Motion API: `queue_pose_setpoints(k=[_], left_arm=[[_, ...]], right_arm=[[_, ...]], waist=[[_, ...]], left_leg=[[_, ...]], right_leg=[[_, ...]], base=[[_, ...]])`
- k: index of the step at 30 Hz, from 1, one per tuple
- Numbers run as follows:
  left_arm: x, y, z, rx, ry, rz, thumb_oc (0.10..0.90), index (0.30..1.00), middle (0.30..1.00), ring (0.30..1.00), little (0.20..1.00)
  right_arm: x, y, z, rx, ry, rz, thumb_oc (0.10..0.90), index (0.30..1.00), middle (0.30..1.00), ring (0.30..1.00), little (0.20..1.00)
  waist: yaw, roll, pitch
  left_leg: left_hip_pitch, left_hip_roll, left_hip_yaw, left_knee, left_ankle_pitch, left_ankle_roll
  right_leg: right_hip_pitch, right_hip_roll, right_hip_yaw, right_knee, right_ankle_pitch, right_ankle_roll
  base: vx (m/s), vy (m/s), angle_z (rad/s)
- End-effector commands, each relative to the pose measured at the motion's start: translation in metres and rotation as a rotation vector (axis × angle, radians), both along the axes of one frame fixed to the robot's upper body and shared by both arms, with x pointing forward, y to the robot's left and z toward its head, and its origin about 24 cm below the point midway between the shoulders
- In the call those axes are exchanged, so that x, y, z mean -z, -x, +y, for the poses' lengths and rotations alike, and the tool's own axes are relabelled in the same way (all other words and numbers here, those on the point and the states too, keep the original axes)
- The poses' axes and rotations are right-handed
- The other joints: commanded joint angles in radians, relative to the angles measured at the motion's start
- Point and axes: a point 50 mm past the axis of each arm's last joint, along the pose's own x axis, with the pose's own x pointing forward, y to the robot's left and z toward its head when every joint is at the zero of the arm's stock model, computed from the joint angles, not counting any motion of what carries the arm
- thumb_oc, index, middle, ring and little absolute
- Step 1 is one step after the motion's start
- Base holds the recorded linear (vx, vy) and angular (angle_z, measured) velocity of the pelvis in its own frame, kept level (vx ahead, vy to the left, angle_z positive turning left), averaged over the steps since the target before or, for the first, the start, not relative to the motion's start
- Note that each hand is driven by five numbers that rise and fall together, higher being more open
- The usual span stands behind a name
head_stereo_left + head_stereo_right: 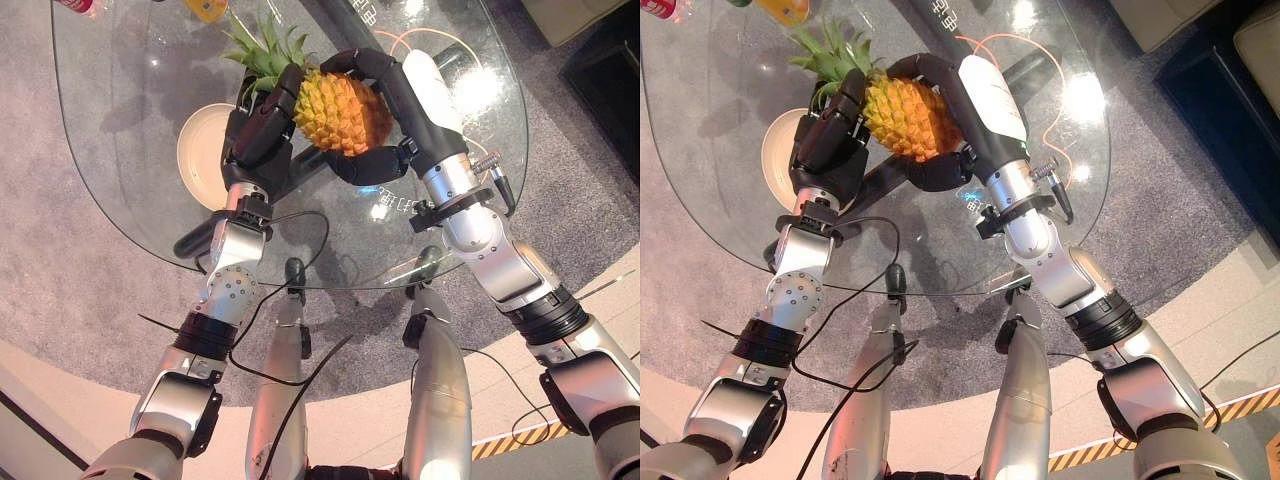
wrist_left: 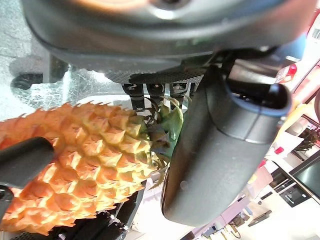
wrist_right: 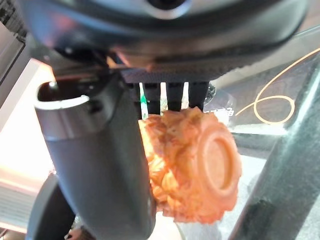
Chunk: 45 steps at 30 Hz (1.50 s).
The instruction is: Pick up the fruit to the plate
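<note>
An orange pineapple [image 1: 342, 110] with a green leafy crown [image 1: 262, 50] is held lying on its side above the glass table, between my two hands. My right hand [image 1: 395, 95] is shut on its body, fingers curled over the top and thumb [image 1: 372, 167] underneath. My left hand [image 1: 258, 130] stands against the crown end, its nearly straight fingers [image 1: 287, 92] open around the leaves. A cream plate [image 1: 197, 150] lies on the table just left of and partly under my left hand. The right wrist view shows the pineapple's flat base [image 3: 216, 165] past the thumb.
The oval glass table [image 1: 120, 120] has a dark frame [image 1: 195, 240] beneath it, above grey carpet. A red-capped bottle [image 1: 78, 8] and a yellow object [image 1: 207, 10] stand at the far edge. An orange cable [image 1: 400, 40] loops below the glass behind my right hand.
</note>
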Motion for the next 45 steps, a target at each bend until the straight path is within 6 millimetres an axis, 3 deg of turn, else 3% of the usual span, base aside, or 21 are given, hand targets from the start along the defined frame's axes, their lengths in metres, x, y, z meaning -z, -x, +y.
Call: queue_pose_setpoints(k=[1,4,5,6,7,8,39,40,41,45], left_arm=[[-0.066,0.026,-0.014,0.07,0.068,-0.35,0.8,0.9,0.9,0.9,0.9],[-0.067,0.028,-0.012,0.06,0.092,-0.373,0.8,0.9,0.9,0.9,0.9],[-0.067,0.028,-0.012,0.057,0.094,-0.38,0.663,0.782,0.782,0.782,0.763],[-0.068,0.029,-0.012,0.051,0.09,-0.389,0.399,0.556,0.556,0.556,0.499],[-0.069,0.03,-0.012,0.044,0.085,-0.396,0.361,0.524,0.524,0.524,0.461],[-0.069,0.03,-0.012,0.043,0.081,-0.399,0.1,0.3,0.3,0.3,0.2],[-0.074,0.034,-0.008,-0.038,0.044,-0.456,0.1,0.3,0.3,0.3,0.2],[-0.075,0.034,-0.006,-0.053,0.04,-0.46,0.1,0.3,0.3,0.3,0.2],[-0.076,0.034,-0.006,-0.055,0.041,-0.461,0.1,0.3,0.3,0.3,0.2],[-0.077,0.035,-0.003,-0.098,0.034,-0.471,0.1,0.3,0.3,0.3,0.2]], right_arm=[[-0.048,0.057,0.047,-0.329,0.095,-0.32,0.1,0.3,0.3,0.3,0.2],[-0.047,0.058,0.048,-0.332,0.108,-0.327,0.1,0.3,0.3,0.3,0.2],[-0.048,0.058,0.049,-0.332,0.11,-0.331,0.1,0.3,0.3,0.3,0.2],[-0.048,0.058,0.049,-0.331,0.115,-0.336,0.1,0.3,0.3,0.3,0.2],[-0.048,0.059,0.05,-0.331,0.122,-0.343,0.1,0.3,0.3,0.3,0.2],[-0.048,0.059,0.05,-0.33,0.131,-0.351,0.1,0.3,0.3,0.3,0.2],[-0.052,0.064,0.049,-0.327,0.117,-0.396,0.1,0.3,0.3,0.3,0.2],[-0.052,0.063,0.047,-0.323,0.096,-0.396,0.704,0.818,0.818,0.818,0.804],[-0.052,0.063,0.047,-0.322,0.092,-0.398,0.8,0.9,0.9,0.9,0.9],[-0.052,0.061,0.044,-0.302,0.066,-0.397,0.8,0.9,0.9,0.9,0.9]], waist=[[-0.011,0.029,-0.024],[-0.011,0.027,-0.024],[-0.011,0.027,-0.024],[-0.01,0.026,-0.024],[-0.01,0.025,-0.024],[-0.009,0.025,-0.024],[-0.012,0.021,-0.024],[-0.013,0.021,-0.024],[-0.013,0.021,-0.024],[-0.015,0.022,-0.024]], left_leg=[[-0.067,0.033,-0.032,-0.01,0.098,-0.018],[-0.069,0.032,-0.034,-0.009,0.097,-0.018],[-0.069,0.032,-0.034,-0.009,0.097,-0.018],[-0.07,0.031,-0.035,-0.01,0.097,-0.018],[-0.071,0.032,-0.035,-0.01,0.097,-0.019],[-0.072,0.032,-0.037,-0.008,0.097,-0.019],[-0.089,0.028,-0.043,0.005,0.092,-0.018],[-0.089,0.028,-0.043,0.005,0.092,-0.018],[-0.089,0.028,-0.043,0.005,0.092,-0.018],[-0.087,0.029,-0.041,0.004,0.093,-0.018]], right_leg=[[0.083,-0.086,0.016,-0.039,-0.007,0.115],[0.081,-0.084,0.016,-0.037,-0.008,0.115],[0.08,-0.084,0.016,-0.037,-0.008,0.115],[0.08,-0.084,0.015,-0.037,-0.008,0.115],[0.08,-0.083,0.015,-0.037,-0.008,0.115],[0.079,-0.083,0.014,-0.036,-0.008,0.115],[0.064,-0.073,0.024,-0.022,-0.017,0.112],[0.063,-0.072,0.024,-0.021,-0.017,0.111],[0.063,-0.072,0.024,-0.021,-0.017,0.111],[0.063,-0.071,0.026,-0.023,-0.017,0.111]], base=[[0.0,0.0,0.0],[0.0,0.0,0.0],[0.0,0.0,0.0],[0.0,0.0,0.0],[0.0,0.0,0.0],[0.0,0.0,0.0],[0.0,0.0,0.0],[0.0,0.0,0.0],[0.0,0.0,0.0],[0.0,0.0,0.0]])
